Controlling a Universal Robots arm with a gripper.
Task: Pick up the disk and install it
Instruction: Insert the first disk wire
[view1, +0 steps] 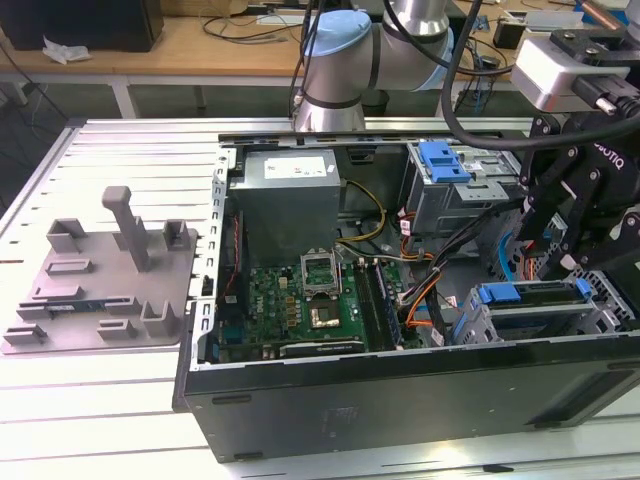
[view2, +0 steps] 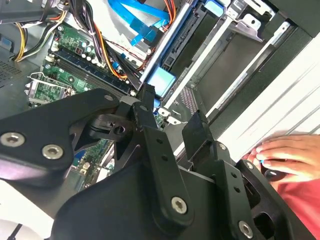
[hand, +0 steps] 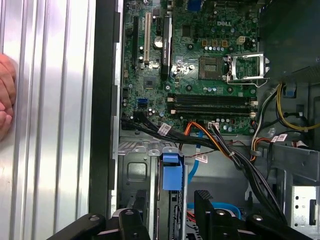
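The disk (view1: 533, 294), framed by blue rails, lies in the silver drive cage (view1: 600, 318) at the front of the open computer case, on the exterior view's right. My gripper (view1: 562, 262) hangs just above it. In both wrist views the two black fingers stand apart with nothing between them: the gripper (hand: 170, 207) is open. The disk's blue end tab (hand: 171, 171) sits just beyond the fingertips. In the second wrist view the same blue tab (view2: 161, 80) lies past the gripper (view2: 172, 117).
The motherboard (view1: 300, 300) covers part of the case floor, and bundled cables (view1: 440, 265) run beside the cage. A bare blue bracket (view1: 443, 160) sits on the rear cage. A grey fixture plate (view1: 100, 290) lies outside the case. A person's hand (view2: 285, 155) rests on the table nearby.
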